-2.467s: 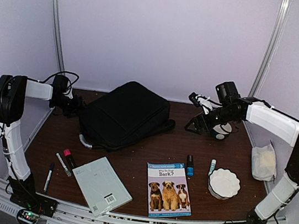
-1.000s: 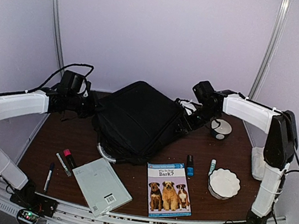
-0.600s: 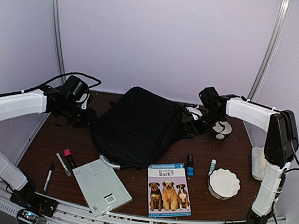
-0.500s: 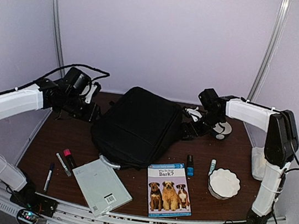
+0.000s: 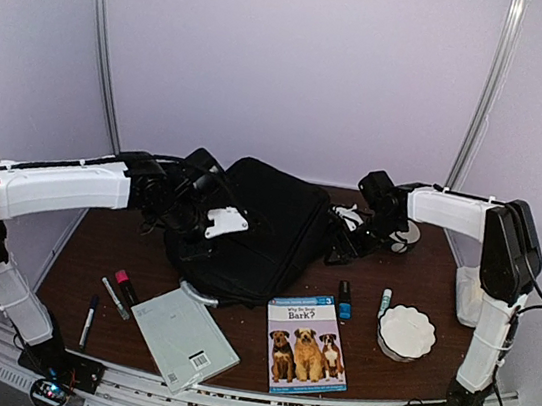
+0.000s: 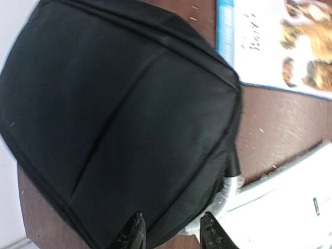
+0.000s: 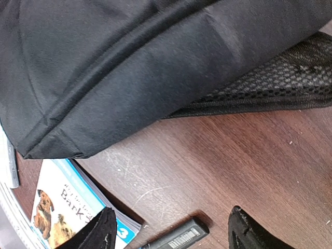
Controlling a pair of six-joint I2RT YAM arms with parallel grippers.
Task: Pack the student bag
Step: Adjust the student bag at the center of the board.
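You have shifted the student bag [image 5: 267,228] since the first picture: it has slid right and toward you across the counter. Its grey handle [image 5: 196,293], once well clear of the white booklet [image 5: 183,337], now lies just beside the booklet's far corner.

Your left arm has unfolded from the left side. Its end effector [image 5: 238,225], which was at the bag's left edge and pinched together a second ago, now hangs over the bag's top with its fingers [image 6: 136,234] parted and nothing between them.

Your right end effector [image 5: 343,239] has come down from beside the back-right cup [image 5: 406,234] to the bag's right edge.
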